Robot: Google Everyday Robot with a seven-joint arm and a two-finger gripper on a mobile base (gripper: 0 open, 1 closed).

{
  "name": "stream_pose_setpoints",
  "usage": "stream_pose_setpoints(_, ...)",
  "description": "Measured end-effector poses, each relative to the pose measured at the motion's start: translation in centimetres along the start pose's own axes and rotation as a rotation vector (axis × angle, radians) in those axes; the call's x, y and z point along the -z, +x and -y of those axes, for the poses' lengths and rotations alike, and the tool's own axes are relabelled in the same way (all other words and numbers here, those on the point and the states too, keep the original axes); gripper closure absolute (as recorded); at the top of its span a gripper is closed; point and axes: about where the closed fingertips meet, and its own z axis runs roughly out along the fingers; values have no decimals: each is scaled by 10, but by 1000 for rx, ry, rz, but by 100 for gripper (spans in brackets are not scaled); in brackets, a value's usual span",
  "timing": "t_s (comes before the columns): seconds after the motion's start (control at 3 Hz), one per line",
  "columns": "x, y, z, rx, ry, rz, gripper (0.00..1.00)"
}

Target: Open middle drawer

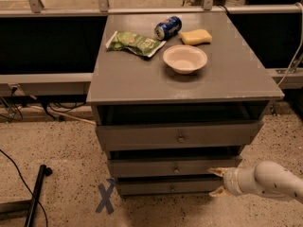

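The middle drawer (142,168) is a wide grey front with a tiny round knob (175,169) at its centre, below the taller top drawer (142,136) and above the slim bottom drawer (151,187). Its front stands a little further in than the top drawer's front. My gripper (214,182) is at the lower right, in front of the right end of the middle and bottom drawers. Its two pale fingers are spread open and point left, holding nothing. It is well to the right of the knob and does not touch it.
On the cabinet top (227,79) lie a green snack bag (135,42), a blue can (167,27), a yellow sponge (195,36) and a white bowl (185,58). A blue tape X (105,197) marks the floor at left, near a black pole (35,197) and cables.
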Motion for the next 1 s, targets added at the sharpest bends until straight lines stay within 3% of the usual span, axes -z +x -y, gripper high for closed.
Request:
stream_pose_setpoints(0.33, 14, -7, -3, 7, 23, 8, 22)
stream_pose_setpoints(0.67, 11, -15, 6, 24, 52, 10, 1)
stream_pose_setpoints(1.0, -5, -18, 21, 34, 67, 2, 0)
